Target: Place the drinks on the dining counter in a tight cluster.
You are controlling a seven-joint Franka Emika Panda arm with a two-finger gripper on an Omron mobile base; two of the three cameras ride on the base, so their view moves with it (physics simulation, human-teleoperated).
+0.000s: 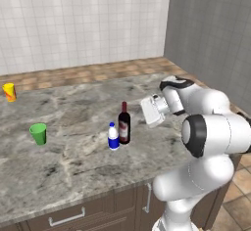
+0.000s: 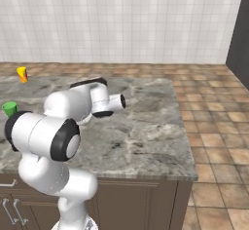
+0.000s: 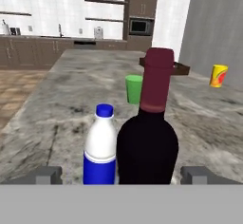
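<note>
hand view: jaws spread wide, level, empty, facing wine bottle (image 3: 148, 142) beside white bottle (image 3: 100, 147).

A green cup (image 1: 38, 133) is standing at the middle left of the left base view, a yellow-orange cup (image 1: 9, 92) is sitting well apart toward the upper left edge, and brown floor tiles (image 2: 214, 126) are filling the right base view's right side.

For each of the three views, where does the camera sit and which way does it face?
Left base view: behind-left of the arm, facing the dining counter; the arm rises lower right.
Right base view: behind-right, facing the counter's end; the arm rises lower left.
Hand view: on the hand, facing the wine bottle between open fingertips.
Shared: green cup, yellow-orange cup.
</note>
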